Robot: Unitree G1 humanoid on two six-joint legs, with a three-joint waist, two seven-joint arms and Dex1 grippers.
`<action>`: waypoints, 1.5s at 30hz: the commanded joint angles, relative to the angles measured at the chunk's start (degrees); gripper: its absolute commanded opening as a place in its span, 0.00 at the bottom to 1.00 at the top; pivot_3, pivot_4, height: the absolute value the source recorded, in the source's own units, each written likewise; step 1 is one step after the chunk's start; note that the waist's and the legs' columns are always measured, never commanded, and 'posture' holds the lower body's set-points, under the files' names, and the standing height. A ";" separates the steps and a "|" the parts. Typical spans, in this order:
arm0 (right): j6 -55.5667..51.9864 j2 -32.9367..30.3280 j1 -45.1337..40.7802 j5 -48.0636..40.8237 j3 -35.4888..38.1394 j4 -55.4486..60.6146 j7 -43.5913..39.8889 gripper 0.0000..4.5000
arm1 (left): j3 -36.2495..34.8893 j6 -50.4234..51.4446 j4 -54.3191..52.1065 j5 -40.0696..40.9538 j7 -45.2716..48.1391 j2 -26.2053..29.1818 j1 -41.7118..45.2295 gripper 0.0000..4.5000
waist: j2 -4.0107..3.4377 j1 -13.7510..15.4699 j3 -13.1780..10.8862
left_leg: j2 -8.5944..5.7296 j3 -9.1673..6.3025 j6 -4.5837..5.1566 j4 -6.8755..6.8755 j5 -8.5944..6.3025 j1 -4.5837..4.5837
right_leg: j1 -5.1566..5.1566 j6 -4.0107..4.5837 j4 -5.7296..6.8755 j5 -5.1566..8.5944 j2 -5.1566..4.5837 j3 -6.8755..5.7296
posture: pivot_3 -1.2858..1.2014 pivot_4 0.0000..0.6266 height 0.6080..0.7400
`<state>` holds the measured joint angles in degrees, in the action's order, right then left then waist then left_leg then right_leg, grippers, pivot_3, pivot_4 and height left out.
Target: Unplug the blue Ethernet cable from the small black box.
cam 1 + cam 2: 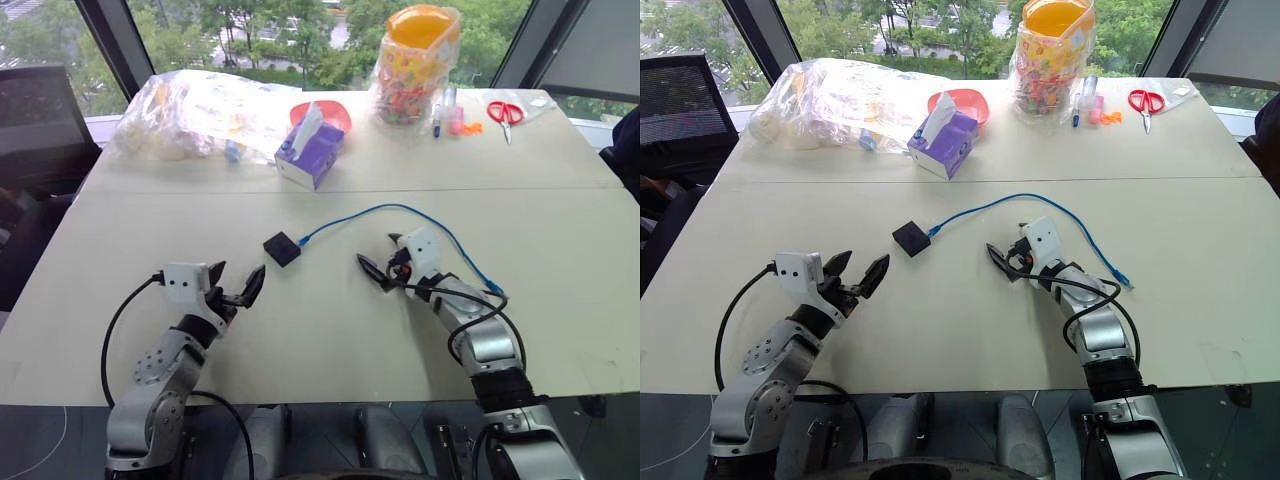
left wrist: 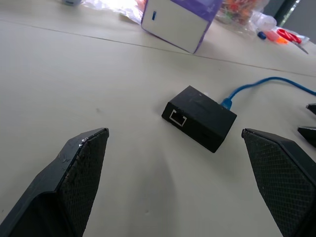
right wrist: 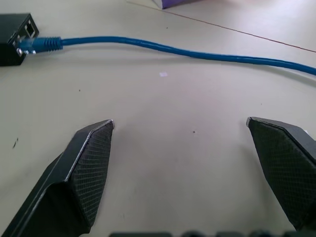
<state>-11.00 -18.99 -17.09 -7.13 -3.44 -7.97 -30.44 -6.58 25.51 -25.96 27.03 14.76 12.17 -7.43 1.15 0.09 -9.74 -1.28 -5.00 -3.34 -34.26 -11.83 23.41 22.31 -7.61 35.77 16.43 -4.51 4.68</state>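
The small black box (image 1: 282,248) lies flat on the beige table (image 1: 300,340), midway between my two arms. The blue Ethernet cable (image 1: 400,208) is plugged into its side by a plug (image 3: 42,43). From there it arcs away over the table and behind my right wrist, and its free end (image 1: 497,293) rests beside my right forearm. My left gripper (image 1: 238,280) stands open just short of the box, pointing at an empty port (image 2: 177,118). My right gripper (image 1: 383,255) is open too, to the right of the box, with the cable lying beyond its fingertips.
At the back of the table stand a purple tissue box (image 1: 312,150), a red bowl (image 1: 325,112), a crumpled clear plastic bag (image 1: 190,115), a jar of colourful items (image 1: 415,65) and red scissors (image 1: 506,112). A dark chair (image 1: 40,120) is at the left.
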 commanded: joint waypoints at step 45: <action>21.75 16.93 -66.35 33.17 -30.23 -70.26 -31.23 0.99 | -4.60 -3.42 -9.28 -1.24 -5.57 -2.52 -6.75 1.00 | -0.24 -2.56 -0.20 | 0.00 -0.11 -0.16 0.09 0.08 0.03 | 0.37 -0.02 0.52 -0.03 0.02 -0.11 | 0.52 0.24 0.90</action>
<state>12.02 -2.40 -82.16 24.60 -33.87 -77.80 -62.93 -10.43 23.57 -32.59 26.23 9.66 9.77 -13.81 0.91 -2.47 -9.95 -1.28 -5.12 -3.50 -34.17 -11.74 23.44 22.68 -7.63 36.30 16.41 -4.49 4.57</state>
